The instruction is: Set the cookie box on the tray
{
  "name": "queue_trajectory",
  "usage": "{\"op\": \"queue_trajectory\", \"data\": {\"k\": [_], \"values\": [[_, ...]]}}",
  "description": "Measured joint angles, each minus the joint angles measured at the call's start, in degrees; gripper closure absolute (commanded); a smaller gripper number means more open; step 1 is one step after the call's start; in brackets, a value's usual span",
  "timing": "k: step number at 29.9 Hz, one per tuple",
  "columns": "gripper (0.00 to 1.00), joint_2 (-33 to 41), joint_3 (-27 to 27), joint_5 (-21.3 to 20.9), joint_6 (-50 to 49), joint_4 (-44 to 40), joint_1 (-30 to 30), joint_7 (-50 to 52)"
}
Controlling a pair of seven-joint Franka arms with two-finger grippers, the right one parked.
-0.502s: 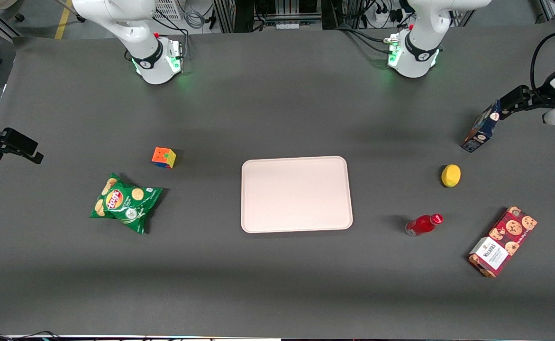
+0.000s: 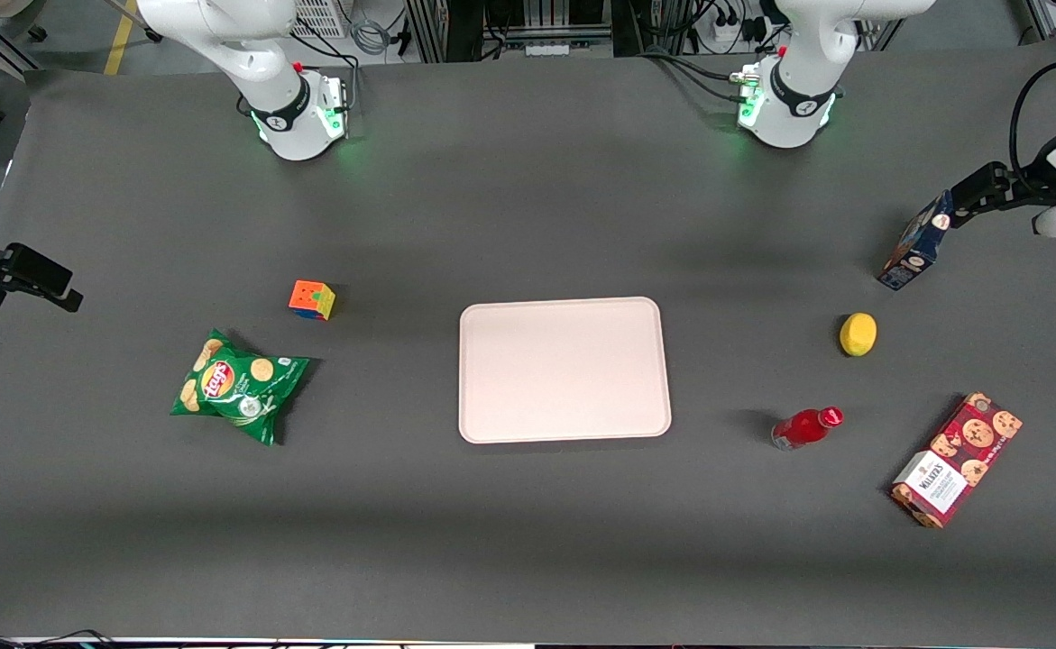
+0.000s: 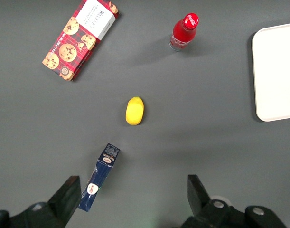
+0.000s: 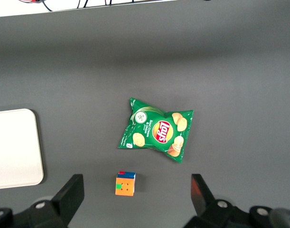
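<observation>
Currently: cookie box (image 2: 917,242), narrow navy carton, standing on the table at the working arm's end, well apart from the tray (image 2: 564,370), which lies flat at mid-table with nothing on it. Gripper (image 3: 131,194): held high over the table near the box, fingers spread wide and holding nothing; in the wrist view the box (image 3: 99,176) sits close to one finger (image 3: 66,197) instead of midway between the two. Step in hand, by judgement: the approach to the box. To do it well, the gripper should be centred over the carton, the fingers set across its narrow faces, and the descent kept straight so that the tall, light box is not tipped before the fingers close. Nearby: lemon (image 2: 858,333), nearer the front camera than the box; red bottle (image 2: 805,427) and red cookie box (image 2: 956,460) nearer still, none in the path down. Toward the parked arm's end: chip bag (image 2: 237,386), puzzle cube (image 2: 312,299). Against the earlier front frame: no visible change; gripper, box and all other items show in the same places.
</observation>
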State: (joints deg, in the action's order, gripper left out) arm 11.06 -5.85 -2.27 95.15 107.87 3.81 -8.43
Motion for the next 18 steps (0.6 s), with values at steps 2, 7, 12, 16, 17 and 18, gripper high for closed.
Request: {"op": "queue_trajectory", "data": {"k": [2, 7, 12, 16, 17, 18], "values": [[0.00, 0.0, 0.0, 0.0, 0.0, 0.0, 0.0, 0.0], [0.00, 0.1, -0.1, 0.0, -0.7, -0.2, 0.0, 0.0], [0.00, 0.3, -0.9, -2.0, -2.2, -0.9, -0.3, -2.8], [0.00, 0.8, -3.4, -4.5, -4.0, -1.6, -0.8, -10.5], [0.00, 1.0, -4.2, -5.1, -4.6, -1.7, -0.9, -12.7], [0.00, 1.4, -5.1, -5.7, -5.2, -1.7, -1.1, -14.9]]}}
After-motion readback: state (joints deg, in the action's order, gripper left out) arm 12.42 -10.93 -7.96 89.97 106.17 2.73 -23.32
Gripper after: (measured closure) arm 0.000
